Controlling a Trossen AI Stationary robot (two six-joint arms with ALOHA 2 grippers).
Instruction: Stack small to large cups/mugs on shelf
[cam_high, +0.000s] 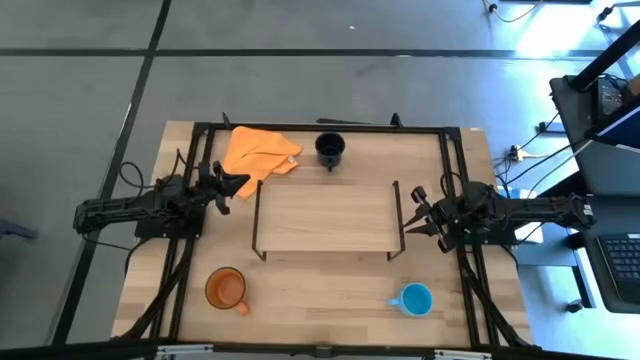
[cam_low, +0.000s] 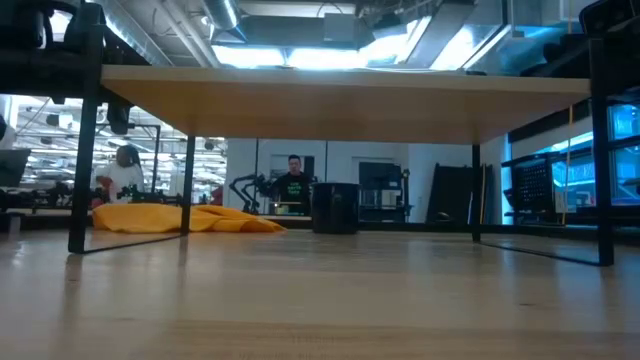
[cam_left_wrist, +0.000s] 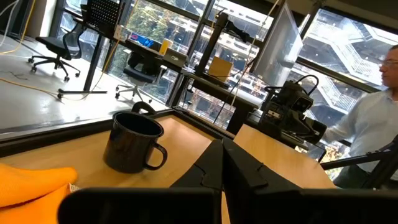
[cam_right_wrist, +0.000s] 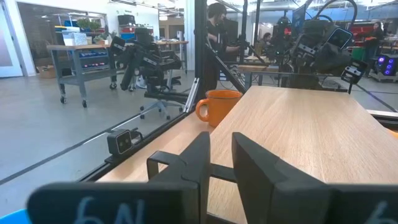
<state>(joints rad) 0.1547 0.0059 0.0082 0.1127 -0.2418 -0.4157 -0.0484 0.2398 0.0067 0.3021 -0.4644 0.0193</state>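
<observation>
The shelf (cam_high: 325, 215) stands mid-table with its board bare; the low view shows the board from below (cam_low: 340, 100). The black mug (cam_high: 330, 150) stands upright on the table beyond the shelf's far edge and also shows in the left wrist view (cam_left_wrist: 132, 143). The orange mug (cam_high: 227, 288) stands near the front left and also shows in the right wrist view (cam_right_wrist: 217, 106). The light blue mug (cam_high: 415, 298) stands near the front right. My left gripper (cam_high: 238, 184) is shut and empty by the shelf's left end. My right gripper (cam_high: 410, 217) is slightly open and empty by its right end.
An orange cloth (cam_high: 258, 152) lies crumpled at the far left, next to my left gripper and left of the black mug. A black frame (cam_high: 320, 126) runs around the tabletop. People show in the room beyond the table (cam_left_wrist: 373, 124).
</observation>
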